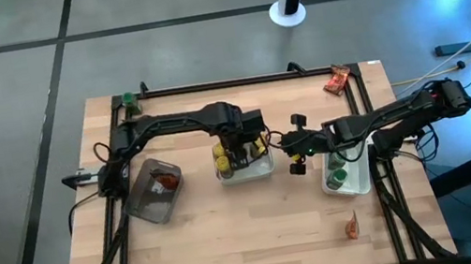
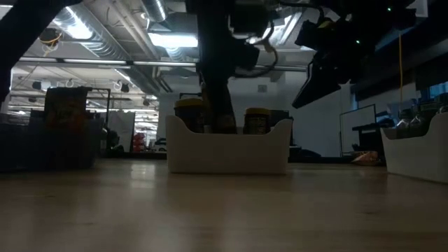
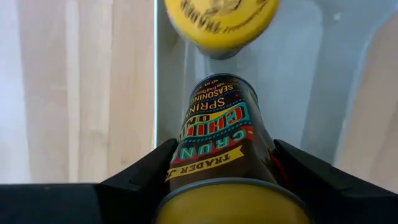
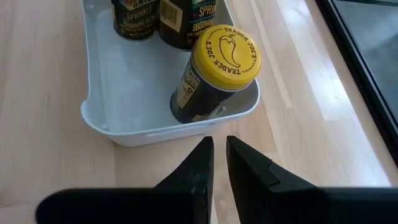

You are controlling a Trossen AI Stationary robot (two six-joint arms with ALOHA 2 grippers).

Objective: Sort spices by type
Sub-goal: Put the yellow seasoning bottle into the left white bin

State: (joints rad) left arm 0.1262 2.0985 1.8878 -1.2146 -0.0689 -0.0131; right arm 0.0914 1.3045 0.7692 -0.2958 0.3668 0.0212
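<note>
My left gripper [image 1: 241, 155] reaches down into the middle white tray [image 1: 265, 171] and is shut on a yellow-lidded jar [image 3: 214, 137]. Other yellow-lidded jars stand in that tray [image 4: 99, 118]; one [image 4: 217, 68] leans tilted near the tray wall. My right gripper [image 1: 296, 153] hovers shut and empty just right of this tray, its fingers [image 4: 219, 155] pointing at it. Green-lidded jars [image 1: 337, 175] sit in the right white tray [image 1: 358, 188]. A red-orange packet [image 1: 166, 181] lies in the grey bin [image 1: 154, 202]. My left gripper pinches the yellow-lidded jar between its two fingers [image 3: 146, 177], one on each side of the dark labelled body [image 3: 186, 163] just below the lid. The fingers come from above, pointing down. The jar stays upright inside the tray; whether its base rests on the floor I cannot tell.
Two red-orange packets lie on the bare wood, one at the far right corner [image 1: 336, 81] and one near the right front [image 1: 353, 225]. A green-lidded jar [image 1: 128, 100] stands at the far left corner. A black frame [image 1: 237, 80] borders the table. Open wood lies along the near side.
</note>
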